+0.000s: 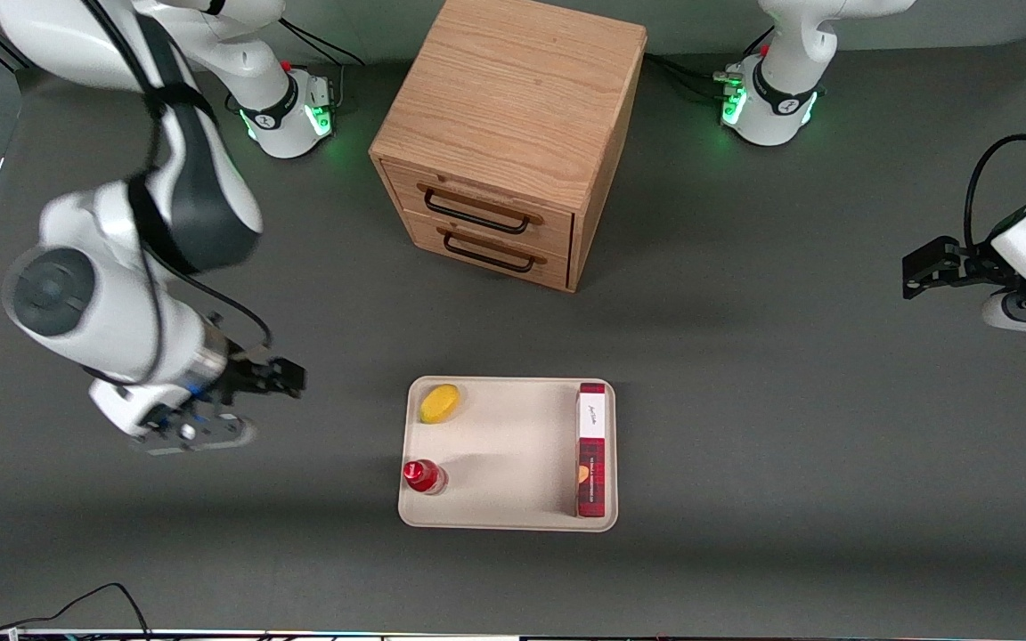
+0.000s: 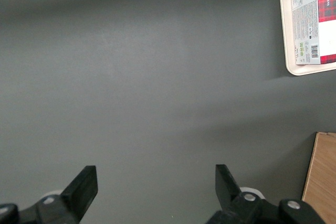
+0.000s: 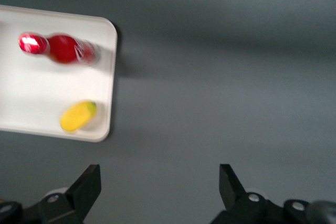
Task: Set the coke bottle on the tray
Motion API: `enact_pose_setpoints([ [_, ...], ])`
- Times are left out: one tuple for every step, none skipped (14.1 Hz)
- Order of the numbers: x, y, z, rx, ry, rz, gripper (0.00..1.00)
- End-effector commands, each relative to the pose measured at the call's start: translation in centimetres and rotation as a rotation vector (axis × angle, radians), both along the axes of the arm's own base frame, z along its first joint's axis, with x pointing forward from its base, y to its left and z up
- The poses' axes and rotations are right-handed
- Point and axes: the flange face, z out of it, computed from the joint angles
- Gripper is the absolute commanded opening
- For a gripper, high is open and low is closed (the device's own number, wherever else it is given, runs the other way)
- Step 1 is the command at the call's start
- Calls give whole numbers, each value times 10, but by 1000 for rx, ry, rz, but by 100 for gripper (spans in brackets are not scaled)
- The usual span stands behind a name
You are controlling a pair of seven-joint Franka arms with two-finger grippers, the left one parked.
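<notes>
The coke bottle (image 1: pixel 424 476), small and all red with a red cap, stands upright on the beige tray (image 1: pixel 513 499), in the tray's corner nearest the front camera on the working arm's side. It also shows in the right wrist view (image 3: pixel 63 49) on the tray (image 3: pixel 31 93). My gripper (image 1: pixel 201 432) hangs over bare table toward the working arm's end, well apart from the tray. In the right wrist view the gripper (image 3: pixel 160 187) is open and empty, with only grey table between its fingers.
A yellow lemon (image 1: pixel 439 402) and a long red plaid box (image 1: pixel 592 450) also lie on the tray. A wooden drawer cabinet (image 1: pixel 513 116) stands farther from the front camera than the tray, both drawers shut. The left wrist view shows one tray corner (image 2: pixel 287 35).
</notes>
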Motion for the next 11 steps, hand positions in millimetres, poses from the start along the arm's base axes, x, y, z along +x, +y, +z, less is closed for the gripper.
enact_pose_setpoints([
  [-62,-36,36,8,33,5,100],
  [-73,-48,55,13,28,-14,100],
  [-82,-63,71,27,27,-40,100],
  [-92,-72,85,33,31,-54,100],
  [-98,-81,95,35,26,-63,100],
  [-101,-89,102,36,22,-69,100],
  [-104,-94,107,36,16,-76,100],
  [-104,-99,108,37,14,-85,100],
  [-104,-100,108,37,14,-87,100],
  [-104,-100,108,35,14,-87,100],
  [-104,-101,108,37,16,-88,100],
])
